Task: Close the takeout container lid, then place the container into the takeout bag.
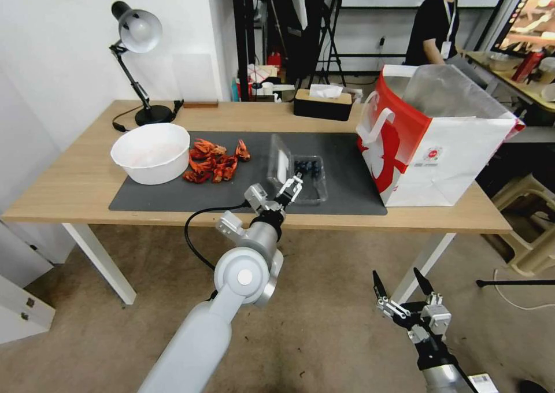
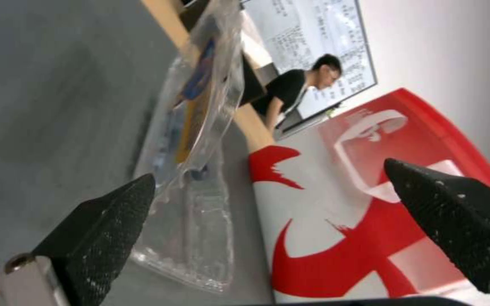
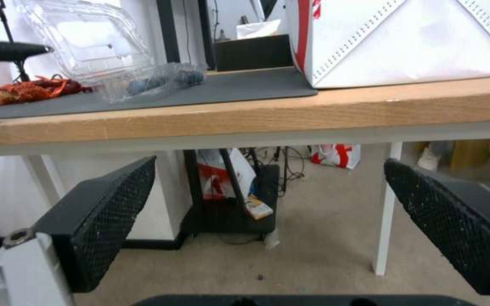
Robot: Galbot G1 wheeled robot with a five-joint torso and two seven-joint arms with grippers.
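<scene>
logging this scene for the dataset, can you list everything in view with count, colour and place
takeout container: 1, clear, on mat, blueberries inside
lid: 1, clear, white label, standing open
takeout bag: 1, red-white, table's right end
mat: 1, dark grey, on table
table: 1, wood
bowl: 1, white, mat's left
crayfish: pile, red, beside bowl
lamp: 1, black, back left
tissue box: 1, black, back centre
left gripper: fingers open at container
right gripper: fingers open, below table edge

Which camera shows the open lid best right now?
The right wrist view: the lid stands raised, its whole outline seen. The head view has it small beside the left gripper; the left wrist view sees it edge-on.
</scene>
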